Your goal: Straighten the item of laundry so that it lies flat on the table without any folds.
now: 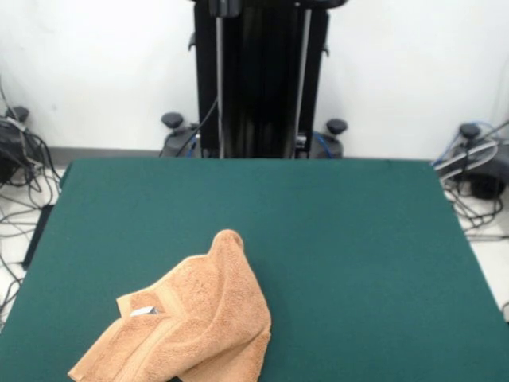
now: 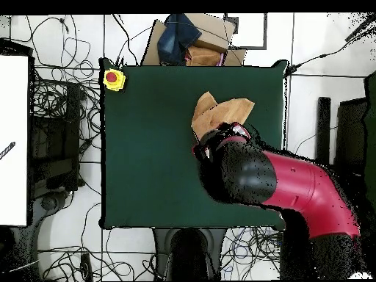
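Beyond the tabletop's upper edge in the overhead view, a brown cardboard box (image 2: 209,38) with something dark blue (image 2: 180,33) lying on or in it; which, cannot be told. At one corner of the dark green felt-like tabletop (image 1: 358,239), a small yellow box with a red button (image 2: 114,79).

Small peach-orange terry-cloth towel (image 1: 199,318) crumpled on the tabletop, not flat: in the front view, near the lower edge and left of centre. One part pushed up into a rounded peak, another folded over on itself, a hemmed band running along the lower left flap. Small white label (image 1: 143,310) showing at the fold.

In the overhead view, the towel (image 2: 224,111) lying toward the tabletop's upper edge, right of the middle. Red and black arm (image 2: 294,187) reaching in from the lower right. Tool (image 2: 218,141) seen from above as a dark mass with a red rim, overlapping the towel's lower edge. Not clamped on cloth; fingers apart or together: cannot tell. Only the tool's dark fingertips visible in the front view, at the top edge.
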Available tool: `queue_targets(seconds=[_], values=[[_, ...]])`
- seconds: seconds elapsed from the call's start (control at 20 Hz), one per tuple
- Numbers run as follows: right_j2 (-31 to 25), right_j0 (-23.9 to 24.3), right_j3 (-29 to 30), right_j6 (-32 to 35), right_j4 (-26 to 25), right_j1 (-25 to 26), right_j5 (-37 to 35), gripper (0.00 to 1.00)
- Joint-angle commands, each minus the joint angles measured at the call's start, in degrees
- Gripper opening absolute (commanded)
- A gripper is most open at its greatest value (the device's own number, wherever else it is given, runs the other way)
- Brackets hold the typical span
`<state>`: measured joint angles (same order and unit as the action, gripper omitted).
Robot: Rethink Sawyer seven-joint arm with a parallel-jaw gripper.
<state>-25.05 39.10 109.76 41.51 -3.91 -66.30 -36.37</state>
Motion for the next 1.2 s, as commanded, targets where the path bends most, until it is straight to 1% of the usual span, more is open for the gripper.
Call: queue_targets(seconds=[0.05, 0.2, 0.3, 0.55, 1.0, 1.2], values=[[3.8, -0.6, 8.3, 15.6, 2.5, 1.5, 2.2, 0.00], [4.3, -0.9, 8.5, 15.4, 2.6, 1.4, 2.2, 0.00], [4.9, -1.3, 8.1, 15.4, 2.2, 2.2, 1.5, 0.00], [7.6, -3.3, 6.1, 16.4, -2.6, 6.4, 1.2, 0.00], [10.3, -4.3, 5.0, 14.2, -5.2, 11.5, 3.3, 0.00], [11.2, -4.6, 4.0, 13.6, -6.7, 14.6, 6.3, 0.00]])
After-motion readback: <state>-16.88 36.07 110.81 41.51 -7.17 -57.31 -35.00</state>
